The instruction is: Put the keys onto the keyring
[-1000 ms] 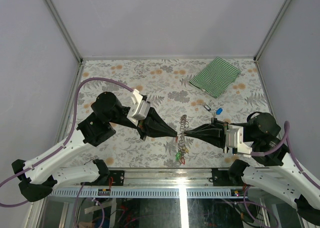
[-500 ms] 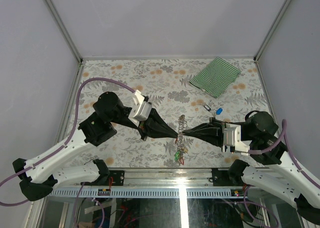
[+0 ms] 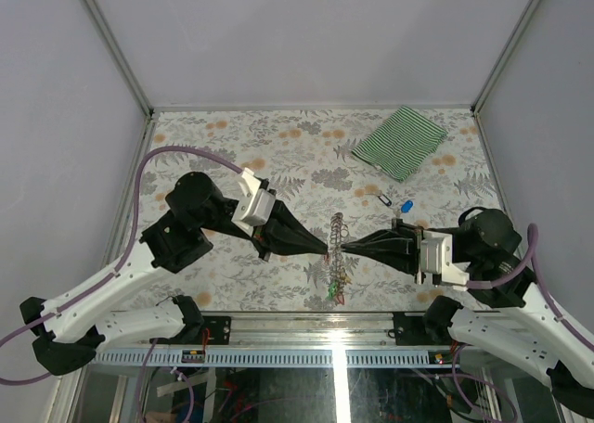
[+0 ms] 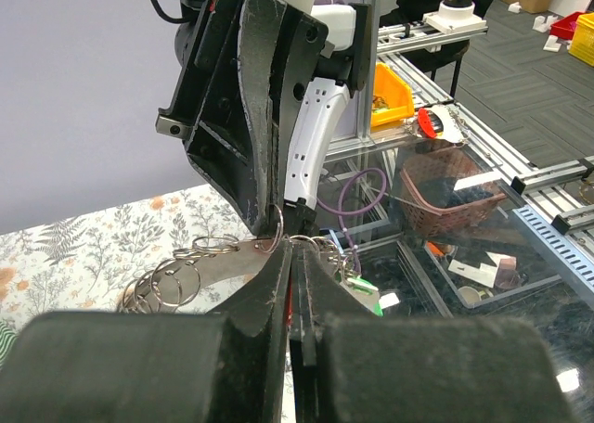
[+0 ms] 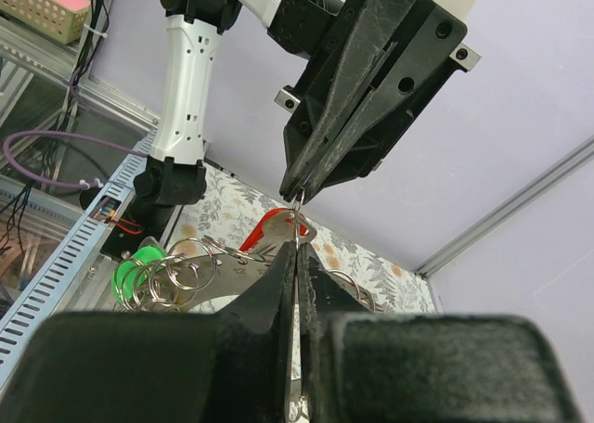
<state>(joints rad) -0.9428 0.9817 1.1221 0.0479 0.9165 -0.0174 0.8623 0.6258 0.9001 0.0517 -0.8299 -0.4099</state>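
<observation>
Top external: left fingers (image 3: 302,239), right fingers (image 3: 371,247) pinch keyring (image 3: 340,226) bearing keys (image 3: 335,291).

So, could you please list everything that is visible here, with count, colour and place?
keyring: one, grey metal, mid-table between the two pincers
red key: one, red tag, at the tip of the left pincer
hanging keys: a few, exact count unclear, green and red tags, at the near end of the keyring
blue key: one, blue tag, loose on the table to the right of the keyring
black key: one, dark tag, loose beside the blue key
cloth: one, green-and-white striped, far right corner
table: one, floral pattern
left pincer: black, shut, apparently on the red key
right pincer: black, shut on the keyring
</observation>
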